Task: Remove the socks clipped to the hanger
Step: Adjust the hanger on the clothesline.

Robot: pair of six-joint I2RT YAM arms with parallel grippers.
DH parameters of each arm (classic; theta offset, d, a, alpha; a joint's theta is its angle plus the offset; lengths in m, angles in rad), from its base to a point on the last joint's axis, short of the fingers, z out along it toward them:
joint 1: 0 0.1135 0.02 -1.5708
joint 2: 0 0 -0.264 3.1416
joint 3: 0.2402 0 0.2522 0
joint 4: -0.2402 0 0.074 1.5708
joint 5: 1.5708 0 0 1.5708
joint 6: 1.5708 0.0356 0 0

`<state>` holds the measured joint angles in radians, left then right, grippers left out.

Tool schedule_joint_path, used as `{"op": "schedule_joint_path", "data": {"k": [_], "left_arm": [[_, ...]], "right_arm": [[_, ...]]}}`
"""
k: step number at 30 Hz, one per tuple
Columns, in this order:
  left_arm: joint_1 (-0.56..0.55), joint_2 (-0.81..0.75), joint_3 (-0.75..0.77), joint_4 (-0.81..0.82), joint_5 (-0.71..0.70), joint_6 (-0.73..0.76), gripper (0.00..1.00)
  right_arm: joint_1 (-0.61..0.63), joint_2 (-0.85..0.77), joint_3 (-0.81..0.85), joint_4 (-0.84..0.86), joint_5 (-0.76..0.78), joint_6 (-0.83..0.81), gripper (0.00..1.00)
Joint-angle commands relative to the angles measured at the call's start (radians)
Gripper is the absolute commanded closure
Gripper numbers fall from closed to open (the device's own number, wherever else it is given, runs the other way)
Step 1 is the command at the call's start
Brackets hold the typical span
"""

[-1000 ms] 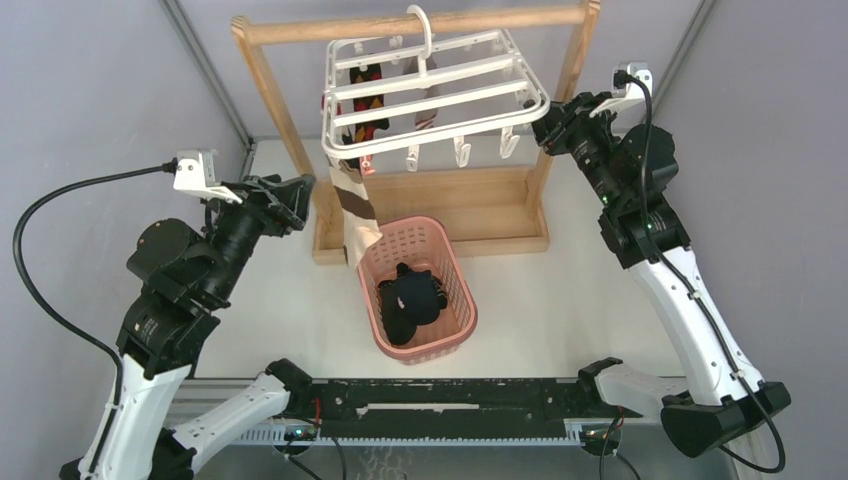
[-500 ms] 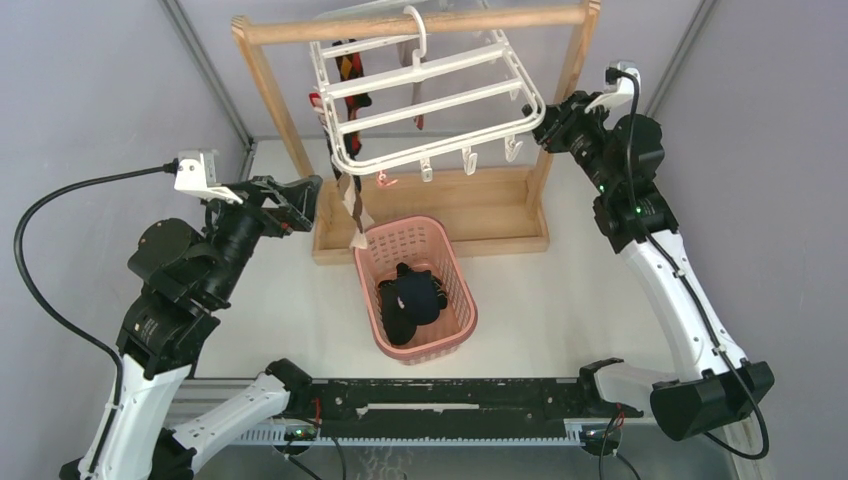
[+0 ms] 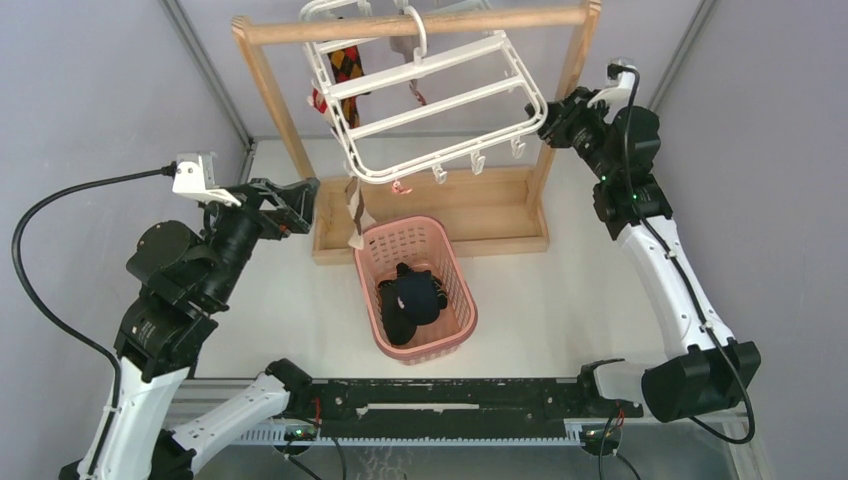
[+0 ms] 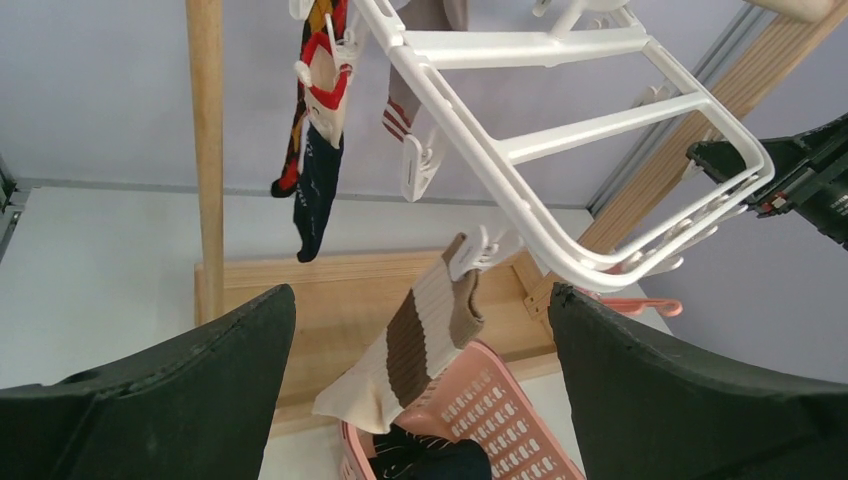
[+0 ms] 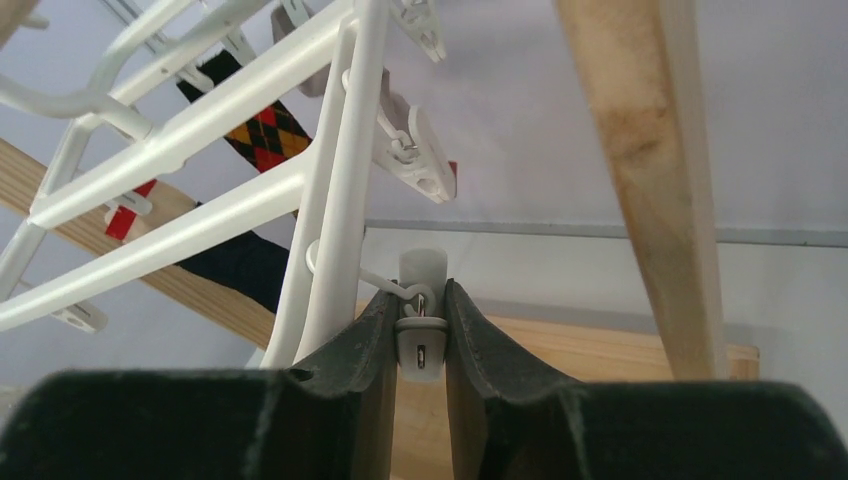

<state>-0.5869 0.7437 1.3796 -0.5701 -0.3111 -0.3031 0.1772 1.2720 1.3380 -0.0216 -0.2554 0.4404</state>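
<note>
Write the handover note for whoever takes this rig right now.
Left pincer: open, empty, facing the hanger.
Right pincer: shut on a clip at the hanger's right corner; the hanger is tilted.
The hanger hooks on the rack, above the basket.
Done: black socks lie in the basket.
Left: banded sock on the near-left clip, hanging over the basket rim; argyle sock, dark sock and striped-cuff sock at the far left.
</note>
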Motion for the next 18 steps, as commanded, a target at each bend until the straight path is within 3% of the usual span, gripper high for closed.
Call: {"op": "schedule_joint_path", "data": {"k": [1, 18], "left_arm": [[-0.003, -0.012, 0.009, 0.014, -0.014, 0.018, 0.0], [-0.004, -0.009, 0.025, -0.006, -0.029, 0.027, 0.0]], "right_arm": [[-0.056, 0.008, 0.001, 0.06, -0.005, 0.046, 0.72], [-0.168, 0.038, 0.0, 0.143, -0.076, 0.152, 0.64]]}}
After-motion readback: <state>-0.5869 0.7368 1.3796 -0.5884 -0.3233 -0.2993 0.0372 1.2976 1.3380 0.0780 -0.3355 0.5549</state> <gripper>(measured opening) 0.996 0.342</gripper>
